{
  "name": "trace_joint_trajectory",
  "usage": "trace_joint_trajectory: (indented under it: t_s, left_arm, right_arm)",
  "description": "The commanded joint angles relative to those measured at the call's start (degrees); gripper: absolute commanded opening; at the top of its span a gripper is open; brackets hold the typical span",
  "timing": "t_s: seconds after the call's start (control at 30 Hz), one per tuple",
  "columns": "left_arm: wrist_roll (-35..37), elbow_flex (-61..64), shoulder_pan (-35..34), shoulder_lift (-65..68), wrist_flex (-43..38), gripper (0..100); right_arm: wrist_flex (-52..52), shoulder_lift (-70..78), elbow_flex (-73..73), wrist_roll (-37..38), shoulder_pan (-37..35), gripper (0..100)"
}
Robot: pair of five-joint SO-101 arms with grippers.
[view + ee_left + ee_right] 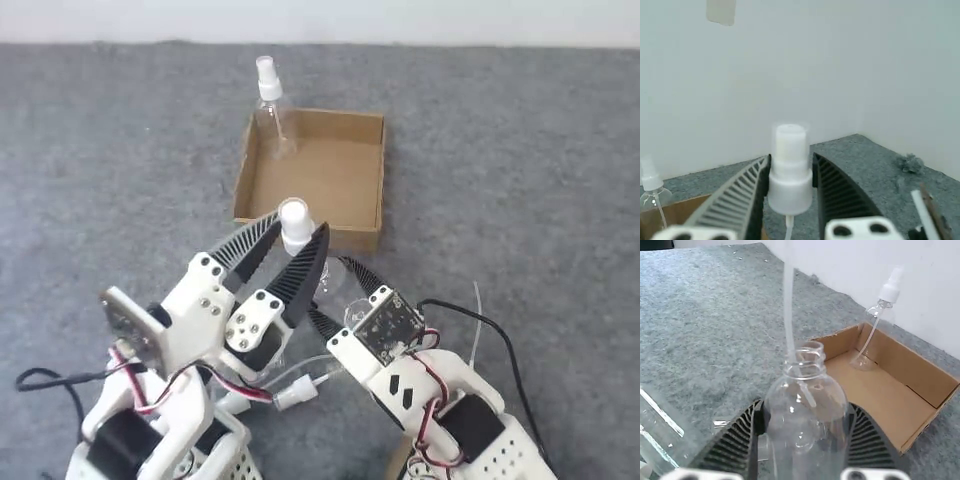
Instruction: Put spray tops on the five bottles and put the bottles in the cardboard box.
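Your left fingers (735, 200) are clamped on a spray top (790, 180), its tube dipping into the uncapped bottle (805, 430) gripped between your right fingers (867, 440). A capped bottle (272, 120) stands in the 11 o'clock corner of the cardboard box (330, 185).

You won't find any word, number or label to read in these views. The nearest thing to a sign is a pair of small black slanted marks (403, 381) on the right arm's white casing (365, 366), and they don't form letters.
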Motion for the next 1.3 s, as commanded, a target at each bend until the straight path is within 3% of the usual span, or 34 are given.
trace_joint_trajectory:
  t_s: [0.0,0.7,1.27]
  left_arm:
    - [-0.44,0.04,0.35,-0.09,-1.14,1]
    - [-0.44,8.13,-2.46,-0.26,-1.23,1]
    - [3.78,8.57,-5.71,-0.26,-1.14,2]
  right_arm:
    - [-1.01,-1.27,-4.4,-0.53,0.92,9.1]
    - [-1.63,-1.27,-4.66,-0.53,1.19,9.1]
    - [-10.95,-1.19,-4.22,-0.88,1.1,9.1]
